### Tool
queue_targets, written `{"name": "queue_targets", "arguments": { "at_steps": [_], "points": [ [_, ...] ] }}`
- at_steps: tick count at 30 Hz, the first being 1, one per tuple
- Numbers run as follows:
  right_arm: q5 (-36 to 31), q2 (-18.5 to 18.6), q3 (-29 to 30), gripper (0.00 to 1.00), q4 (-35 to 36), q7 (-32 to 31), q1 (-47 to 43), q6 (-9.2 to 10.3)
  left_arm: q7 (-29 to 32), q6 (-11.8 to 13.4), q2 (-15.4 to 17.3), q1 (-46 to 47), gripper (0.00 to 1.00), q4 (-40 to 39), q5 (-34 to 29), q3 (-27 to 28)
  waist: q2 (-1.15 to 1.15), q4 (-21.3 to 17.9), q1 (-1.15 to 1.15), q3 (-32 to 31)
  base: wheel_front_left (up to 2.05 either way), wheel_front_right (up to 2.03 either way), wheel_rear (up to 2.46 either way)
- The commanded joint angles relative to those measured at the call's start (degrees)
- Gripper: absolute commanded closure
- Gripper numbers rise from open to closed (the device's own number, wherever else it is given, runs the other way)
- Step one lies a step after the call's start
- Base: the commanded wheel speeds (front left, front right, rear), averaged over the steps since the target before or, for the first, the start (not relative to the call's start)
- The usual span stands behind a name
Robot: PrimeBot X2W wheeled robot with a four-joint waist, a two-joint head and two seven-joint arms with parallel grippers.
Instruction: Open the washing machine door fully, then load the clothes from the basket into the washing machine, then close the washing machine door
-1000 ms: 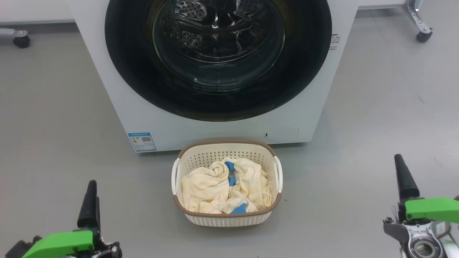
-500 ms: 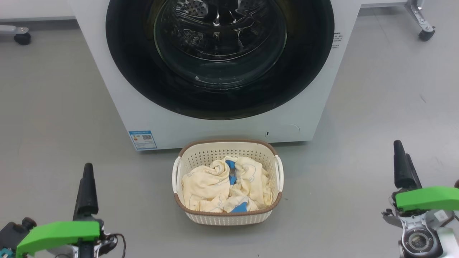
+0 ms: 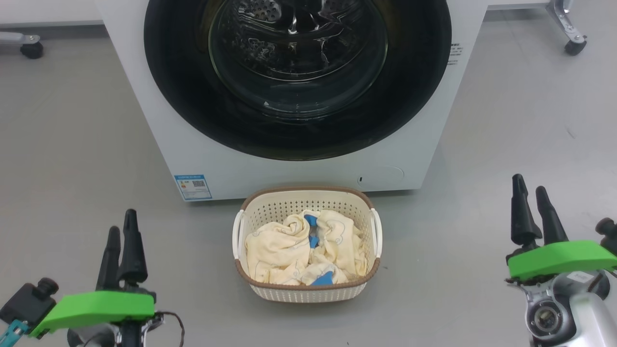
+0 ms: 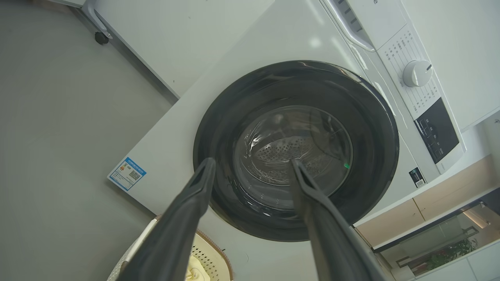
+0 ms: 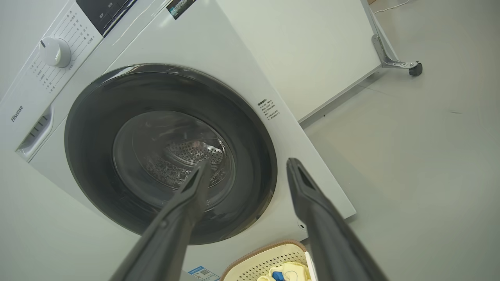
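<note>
At lower left, the left gripper (image 3: 121, 225) is held wide apart and empty, judged staged for the door. Centrally, the basket (image 3: 308, 191) is set just before the washing machine (image 3: 289, 173), handy for loading; the clothes (image 3: 289, 250) are heaped inside, pale yellow, blue-patched, crumpled. The washing machine door (image 3: 299, 72) is found closed. At right, the right gripper (image 3: 529, 189) is likewise spread and empty.

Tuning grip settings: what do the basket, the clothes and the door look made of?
Basket: looks like moulded plastic, matte cream, perforated walls, brown woven-look rim. Clothes: soft fabric, pale yellow, creased and folded. Washing machine door: glossy black ring, probably plastic; clear bulging window, likely glass, with reflections.
</note>
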State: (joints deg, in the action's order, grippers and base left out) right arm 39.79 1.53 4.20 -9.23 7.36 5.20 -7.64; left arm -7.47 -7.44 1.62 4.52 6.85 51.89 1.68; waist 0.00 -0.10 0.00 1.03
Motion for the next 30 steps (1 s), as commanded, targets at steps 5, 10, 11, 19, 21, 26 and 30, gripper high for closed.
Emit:
{"name": "queue_targets", "arguments": {
  "at_steps": [5, 10, 11, 19, 21, 26, 30],
  "points": [
    [-7.4, 1.0, -1.4, 0.00, 2.7, 1.6, 3.9, 0.11, -1.5, 0.0, 1.0, 3.5, 0.00, -3.4, -6.6, 0.8, 0.00, 0.2, 0.00, 0.1, 0.00, 0.00, 0.00],
    [-12.5, 1.1, -2.0, 0.00, 2.8, 2.5, 4.4, 0.11, -2.4, 0.0, 1.0, 3.4, 0.00, -3.6, -10.7, -0.5, 0.00, 0.1, 0.00, 0.1, 0.00, 0.00, 0.00],
    [-13.5, 1.1, -2.1, 0.00, 2.9, 2.6, 4.4, 0.11, -2.5, 0.0, 1.0, 3.4, 0.00, -3.8, -11.6, -0.6, 0.00, 0.1, 0.00, 0.1, 0.00, 0.00, 0.00],
    [-20.4, 1.1, -3.1, 0.00, 3.0, 3.8, 4.9, 0.12, -3.7, 0.0, 1.1, 3.8, 0.00, -4.4, -18.4, -0.4, 0.00, -0.1, 0.00, 0.3, 0.00, 0.00, 0.00],
    [-22.3, 1.2, -3.3, 0.00, 3.0, 4.1, 5.1, 0.13, -4.0, 0.0, 1.1, 3.8, 0.00, -4.3, -19.8, -0.3, 0.00, -0.2, 0.00, 0.4, 0.00, 0.00, 0.00],
    [-26.4, 1.2, -3.7, 0.00, 2.8, 5.0, 5.5, 0.13, -4.9, 0.2, 1.1, 4.0, 0.00, -3.4, -21.9, 0.1, 0.00, -0.2, 0.00, 0.5, 0.00, 0.00, 0.00],
    [-29.5, 1.2, -4.0, 0.00, 2.7, 5.7, 5.8, 0.14, -5.6, 0.6, 1.2, 4.2, 0.00, -2.8, -25.6, -0.2, 0.00, -0.2, 0.00, 0.5, 0.00, 0.00, 0.00]
  ]
}}
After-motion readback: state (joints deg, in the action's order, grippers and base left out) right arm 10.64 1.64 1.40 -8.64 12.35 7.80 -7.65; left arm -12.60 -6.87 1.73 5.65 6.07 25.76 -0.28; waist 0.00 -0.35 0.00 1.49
